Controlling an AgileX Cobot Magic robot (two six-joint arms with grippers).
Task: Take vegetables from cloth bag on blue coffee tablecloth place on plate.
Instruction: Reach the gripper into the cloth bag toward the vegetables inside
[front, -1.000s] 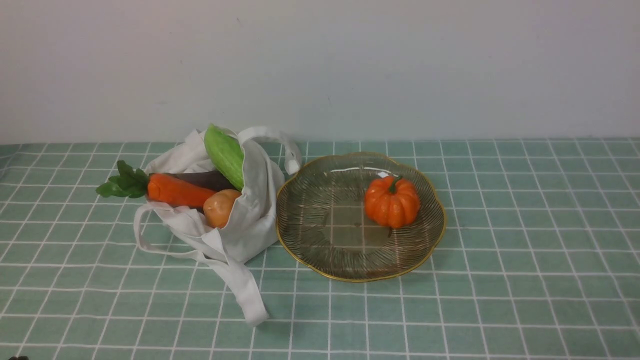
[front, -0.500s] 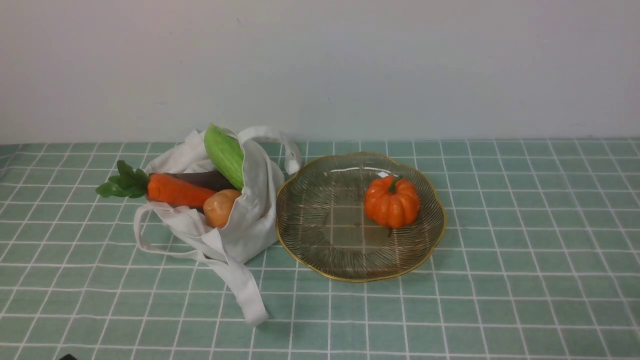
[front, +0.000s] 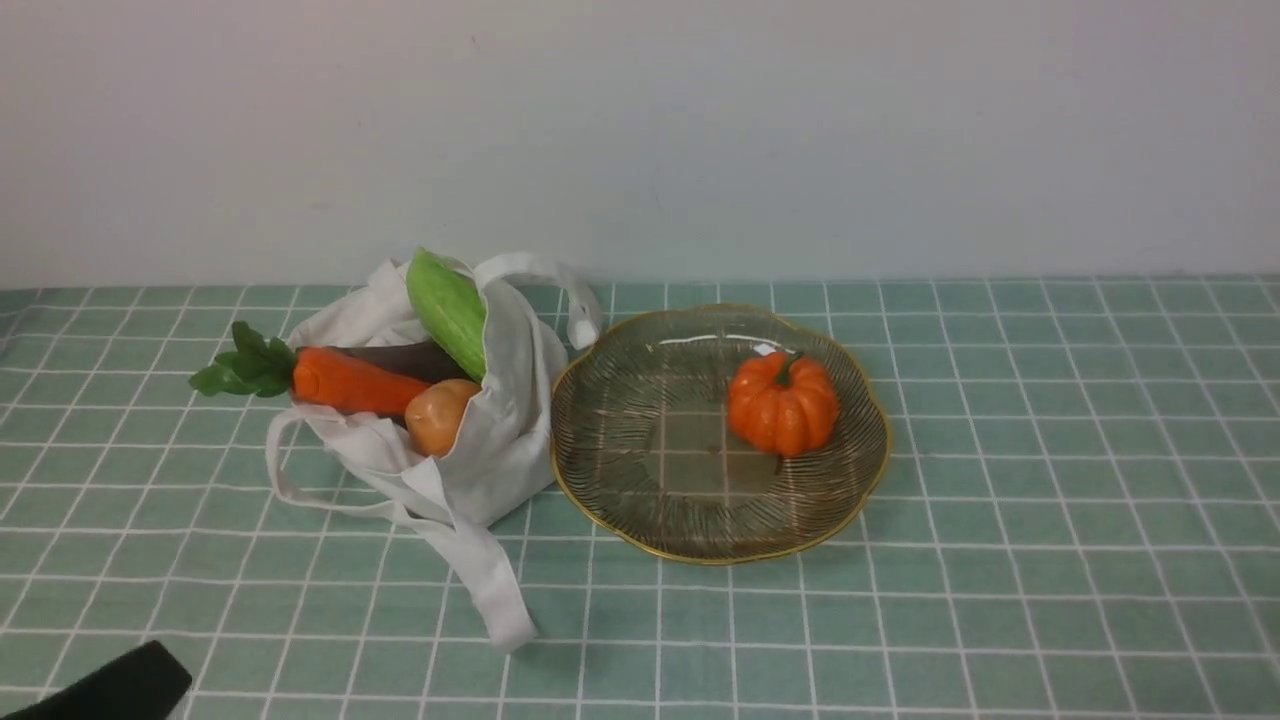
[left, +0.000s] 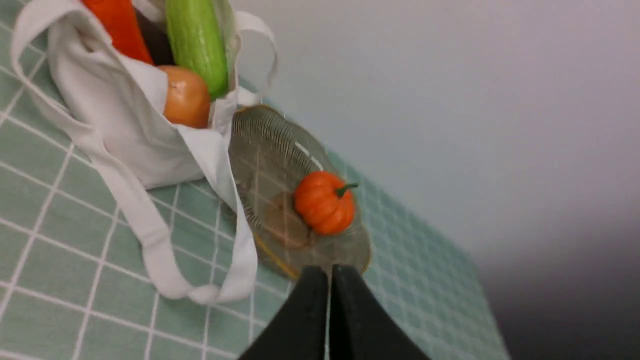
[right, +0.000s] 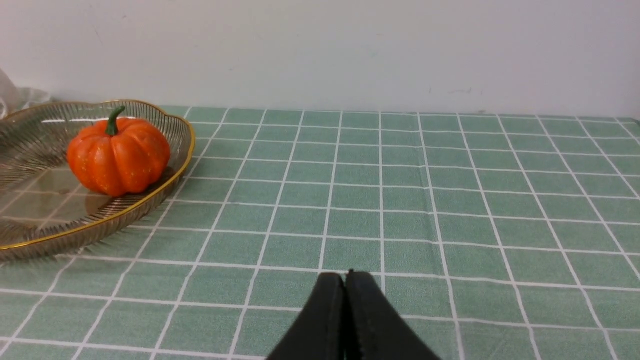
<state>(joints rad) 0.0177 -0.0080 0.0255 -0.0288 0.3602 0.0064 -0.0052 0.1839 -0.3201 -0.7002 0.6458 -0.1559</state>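
As far as the left gripper (left: 330, 274) goes: tips pressed together, empty, well short of the bag.
Right gripper (right: 345, 276): closed too, holding nothing, over bare blue coffee tablecloth (right: 450, 190) beside the plate (right: 172, 160).
Cloth bag (front: 500, 440): carrot (front: 350, 382), gourd (front: 447, 310), eggplant (front: 405, 357) and potato (front: 438, 415) all poke out.
Handling: probably light, hard, slick toys; I'd pinch the carrot mid-body.
Room: bag sits right against the plate rim, loose straps could snag, and the pumpkin (front: 783, 402) leaves the bag-side half bare.

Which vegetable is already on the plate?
The orange pumpkin, alone on the plate. The carrot, green gourd, eggplant and potato all sit in the cloth bag.
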